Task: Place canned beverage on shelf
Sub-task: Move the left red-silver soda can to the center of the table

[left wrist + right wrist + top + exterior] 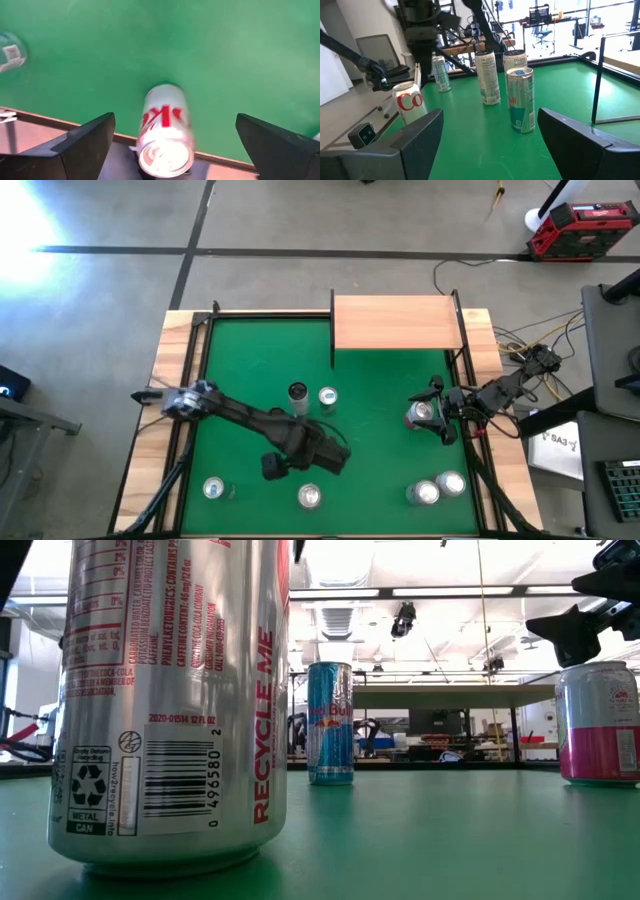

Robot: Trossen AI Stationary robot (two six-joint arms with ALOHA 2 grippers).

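Black and spread wide, clutching nothing: found the left gripper (174, 119) that way, well away from the shelf (398, 322), out at the opposite edge of the felt (380, 380). Spotted a Coke can (165, 131) standing just past its fingers (85, 145), lined up between them but untouched. Judged that gap deliberate, leaving room to slip around the can before closing. Noted the can's perch right at the felt's rim, hence probably the steep approach from above.

Located the right gripper (432, 416) much nearer the shelf, just in front of its right corner. Saw it likewise parted and empty, hanging over a pink can (600, 725). Took that for waiting, or for a second candidate within easy reach of the shelf.

Counted more cans farther out: a Red Bull (330, 723) in front of the shelf, others along the edge farthest from it. Found the shelf bare, no can on it yet. Reckoned the task barely begun, with grasp, lift and carry all ahead.
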